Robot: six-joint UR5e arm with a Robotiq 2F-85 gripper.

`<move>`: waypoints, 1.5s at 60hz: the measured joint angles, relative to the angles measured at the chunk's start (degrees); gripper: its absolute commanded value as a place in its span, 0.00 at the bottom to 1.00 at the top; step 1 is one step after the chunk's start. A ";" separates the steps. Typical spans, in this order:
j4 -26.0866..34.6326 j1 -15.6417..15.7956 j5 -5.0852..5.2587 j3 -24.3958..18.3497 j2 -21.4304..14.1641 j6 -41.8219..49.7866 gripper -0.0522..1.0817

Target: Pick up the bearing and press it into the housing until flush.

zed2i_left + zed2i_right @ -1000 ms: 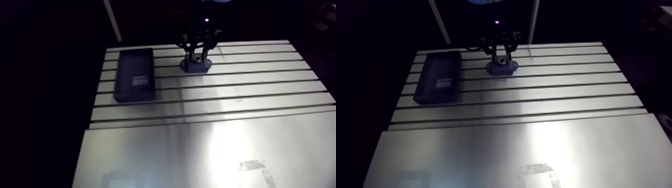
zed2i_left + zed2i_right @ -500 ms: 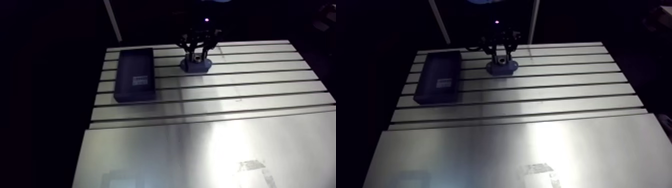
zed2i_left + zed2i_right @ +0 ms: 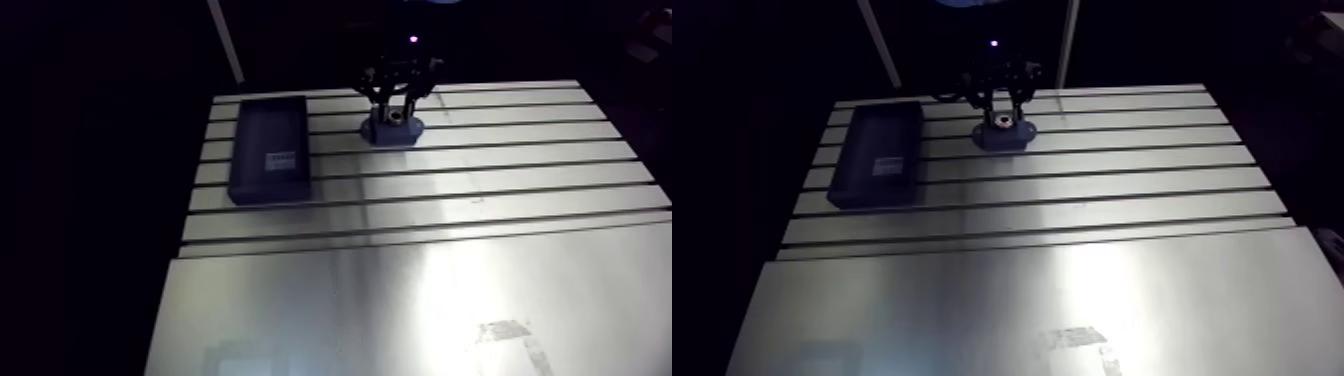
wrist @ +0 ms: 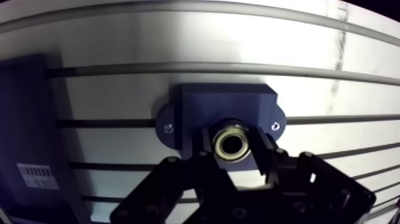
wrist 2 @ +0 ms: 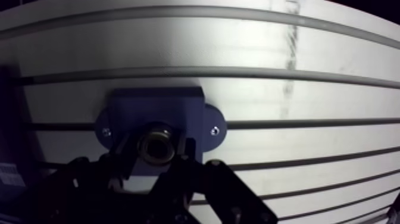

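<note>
My hand [image 4: 233, 152] is clamped on the small round metal bearing [image 4: 231, 145], holding it at the middle of the dark blue flanged housing [image 4: 229, 102], which sits on the slotted aluminium counter [image 4: 178, 42].

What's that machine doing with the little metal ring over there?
A robot arm's gripper holds a small ring-shaped bearing between its two fingers. It has the bearing right at the middle of a blue housing that sits on the slotted table. Whether the bearing is fully seated cannot be told from here. A dark tray lies off to one side, untouched.
</note>
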 measured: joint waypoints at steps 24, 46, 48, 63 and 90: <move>-0.54 0.07 0.01 -0.04 0.02 -0.15 0.66; -0.59 0.01 0.16 0.05 0.03 -0.18 0.66; -0.59 0.00 0.17 0.07 0.02 -0.19 0.66; -0.59 -0.07 0.16 0.19 0.00 -0.19 0.66; -0.61 -0.10 0.17 0.44 -0.05 -0.19 0.59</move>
